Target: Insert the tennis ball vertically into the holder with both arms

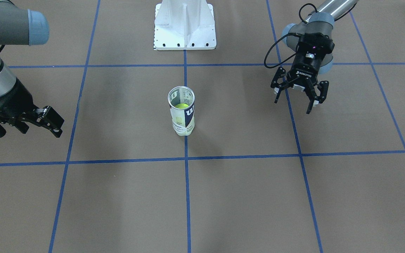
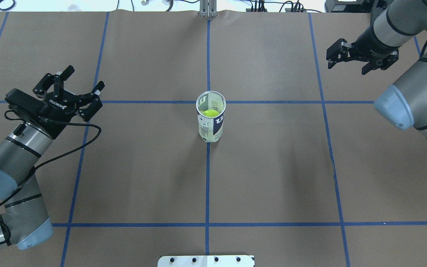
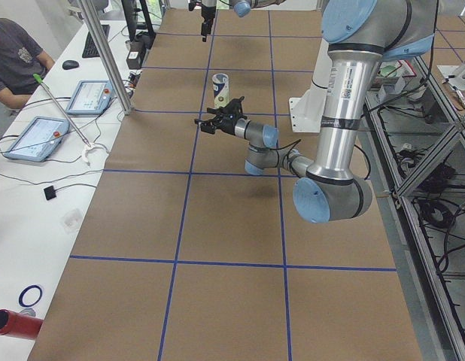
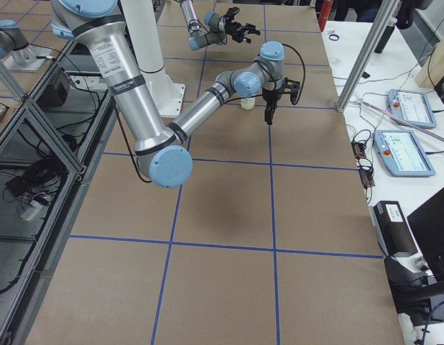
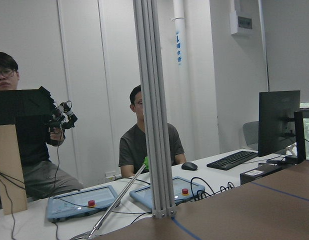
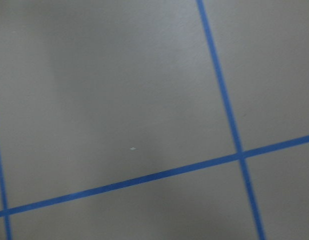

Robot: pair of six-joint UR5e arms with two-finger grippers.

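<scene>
The holder [image 1: 183,117] [image 2: 211,124] is a clear tube with a navy and white label. It stands upright on the centre blue line. A yellow-green tennis ball [image 1: 181,105] [image 2: 211,112] shows inside it through the open top. My left gripper [image 1: 295,102] [image 2: 85,78] is open and empty, well off to the holder's side. My right gripper [image 1: 23,126] [image 2: 354,61] is also open and empty. It points down at the table far from the holder on the other side. The right wrist view shows only bare paper and blue lines.
The white pedestal base [image 1: 185,24] [image 2: 206,260] sits at the robot's edge of the table. Blue tape lines [image 2: 208,185] grid the brown paper. Beyond the far edge are a metal post [image 3: 104,60], tablets [image 3: 33,137] and seated people [image 5: 147,140].
</scene>
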